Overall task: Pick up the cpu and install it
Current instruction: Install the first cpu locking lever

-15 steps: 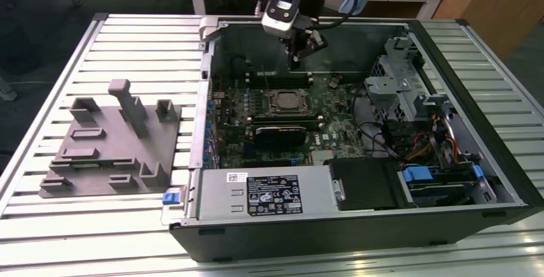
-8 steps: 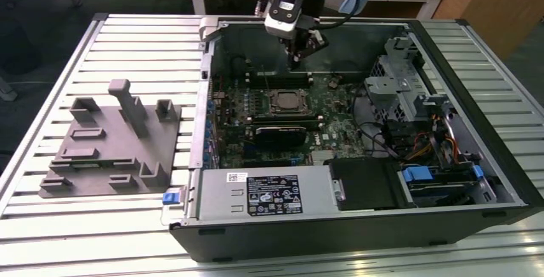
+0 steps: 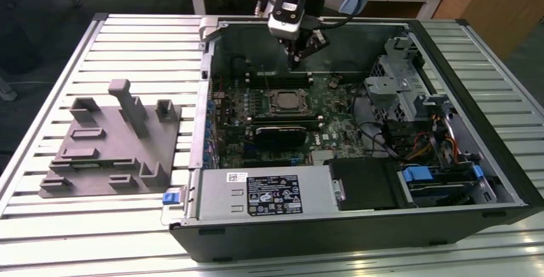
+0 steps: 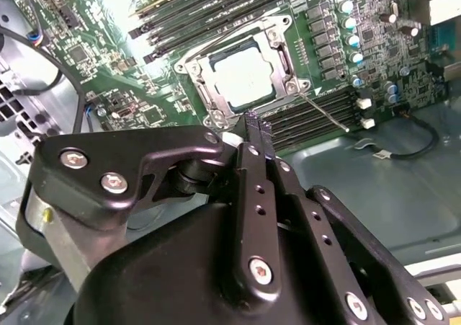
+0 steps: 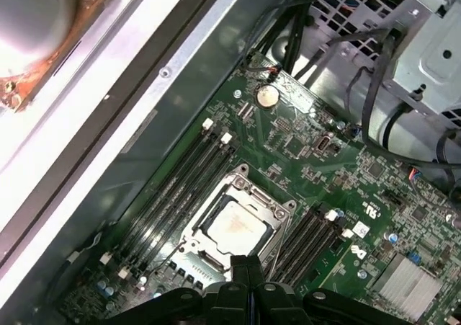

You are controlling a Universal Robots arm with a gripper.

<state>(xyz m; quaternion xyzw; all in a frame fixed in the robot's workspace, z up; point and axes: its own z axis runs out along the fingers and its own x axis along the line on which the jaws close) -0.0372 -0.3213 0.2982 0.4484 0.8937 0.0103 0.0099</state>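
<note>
The cpu (image 3: pixel 286 100) is a pale silver square lying flat in the metal-framed socket on the green motherboard (image 3: pixel 340 124) inside the open computer case (image 3: pixel 501 162). In both wrist views the cpu (image 4: pixel 245 76) (image 5: pixel 234 228) sits level in the socket with the frame around it. My gripper (image 3: pixel 297 59) hangs above the board, just past the socket toward the case's far wall, apart from the chip. Its black fingers (image 4: pixel 253 134) are pressed together with nothing between them; the gripper (image 5: pixel 245 266) is shut and empty.
A grey moulded tray (image 3: pixel 111 143) with upright blocks lies on the slatted table at the exterior view's left. Inside the case are a silver ribbed heatsink (image 3: pixel 281 135), the power supply (image 3: pixel 264 194), a drive cage (image 3: pixel 408 86), cables and memory slots (image 5: pixel 180 188) flanking the socket.
</note>
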